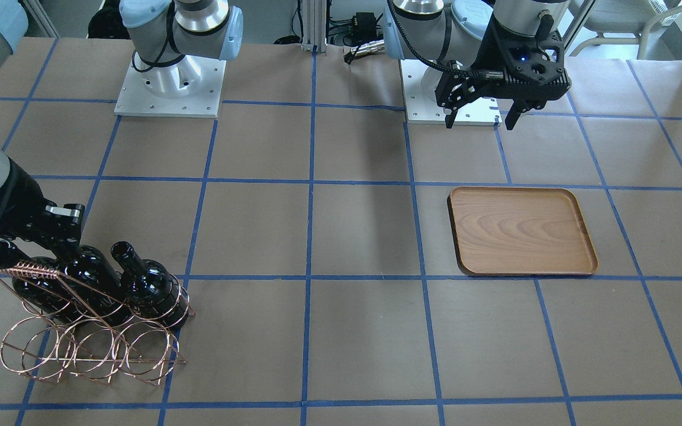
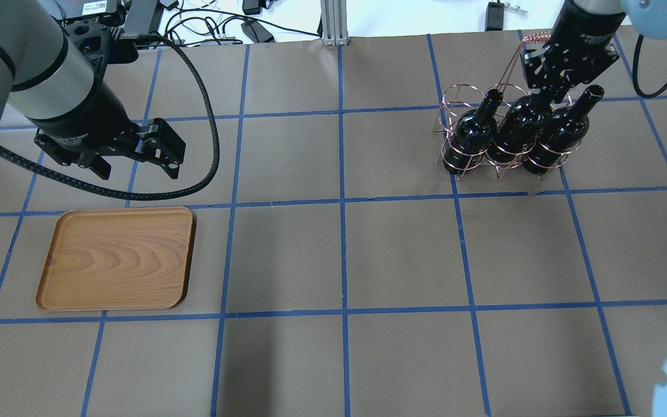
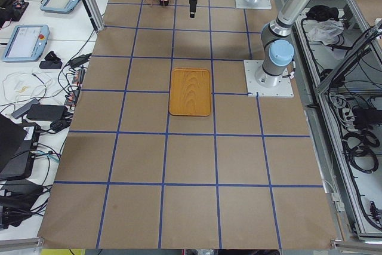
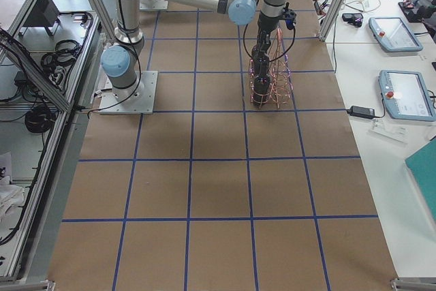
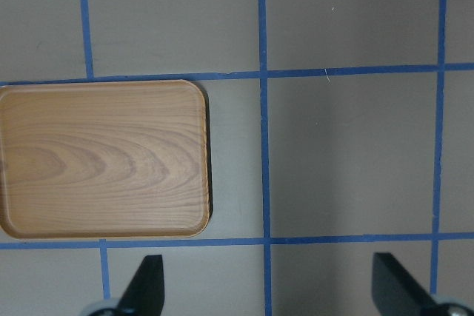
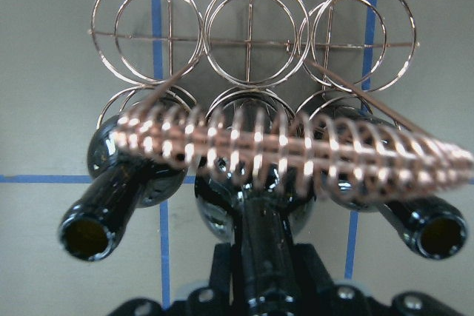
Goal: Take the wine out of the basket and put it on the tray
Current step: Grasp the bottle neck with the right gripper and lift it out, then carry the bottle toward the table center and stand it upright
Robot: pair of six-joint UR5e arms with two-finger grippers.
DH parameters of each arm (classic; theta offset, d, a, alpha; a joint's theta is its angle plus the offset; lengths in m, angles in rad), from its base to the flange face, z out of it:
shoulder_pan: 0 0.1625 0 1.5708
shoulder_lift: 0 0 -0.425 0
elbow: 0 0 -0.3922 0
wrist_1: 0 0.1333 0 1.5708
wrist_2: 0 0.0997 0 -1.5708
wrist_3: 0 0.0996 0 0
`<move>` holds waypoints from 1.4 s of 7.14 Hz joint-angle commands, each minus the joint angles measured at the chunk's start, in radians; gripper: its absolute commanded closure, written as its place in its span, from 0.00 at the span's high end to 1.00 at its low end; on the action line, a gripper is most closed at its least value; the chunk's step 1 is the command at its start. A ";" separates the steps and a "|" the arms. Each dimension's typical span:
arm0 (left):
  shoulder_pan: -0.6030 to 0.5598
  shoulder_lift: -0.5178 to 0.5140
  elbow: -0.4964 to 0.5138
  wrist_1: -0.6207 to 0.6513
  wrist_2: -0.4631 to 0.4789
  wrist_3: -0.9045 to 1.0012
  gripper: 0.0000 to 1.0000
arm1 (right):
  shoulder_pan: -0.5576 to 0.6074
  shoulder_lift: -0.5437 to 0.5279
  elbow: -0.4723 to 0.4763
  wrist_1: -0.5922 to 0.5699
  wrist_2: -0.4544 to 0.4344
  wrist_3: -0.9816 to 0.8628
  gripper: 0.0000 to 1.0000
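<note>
The copper wire basket (image 2: 454, 163) stands at the far right of the table and holds three dark wine bottles, necks tilted up. My right gripper (image 2: 545, 95) is at the middle bottle (image 2: 517, 128), its fingers pressed on both sides of the neck. In the right wrist view that neck (image 6: 265, 249) runs between the fingers under the coiled handle (image 6: 296, 146). The other bottles (image 2: 472, 136) (image 2: 559, 134) lie on either side. The wooden tray (image 2: 116, 258) lies bare at the near left. My left gripper (image 2: 136, 168) hangs open and empty just beyond it.
The basket's back row of rings (image 1: 92, 349) holds nothing. Brown paper with a blue tape grid (image 2: 342, 202) covers the table. The arm bases (image 1: 169, 89) stand at the robot's edge. Cables and tablets (image 3: 24, 40) lie off the table on the operators' side.
</note>
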 commanded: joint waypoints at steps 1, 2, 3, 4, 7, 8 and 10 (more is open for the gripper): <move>0.002 -0.001 -0.001 0.001 -0.001 0.000 1.00 | 0.005 -0.072 -0.177 0.241 0.009 0.003 0.18; 0.005 -0.001 0.001 0.001 -0.001 0.002 1.00 | 0.018 -0.121 -0.174 0.287 -0.003 0.008 0.18; 0.006 -0.001 0.001 0.001 -0.004 0.002 1.00 | 0.041 -0.128 -0.130 0.332 -0.006 0.029 0.17; 0.006 0.000 0.001 0.000 -0.004 0.002 1.00 | 0.069 -0.143 -0.045 0.332 0.003 0.072 0.14; 0.027 0.000 0.007 0.009 -0.002 0.003 1.00 | 0.321 -0.160 0.181 0.033 0.009 0.474 0.10; 0.060 0.000 0.009 0.009 -0.002 0.005 1.00 | 0.427 -0.127 0.181 0.010 0.012 0.631 0.10; 0.086 0.000 0.016 0.009 -0.001 0.041 1.00 | 0.637 -0.096 0.181 -0.016 0.049 0.851 0.10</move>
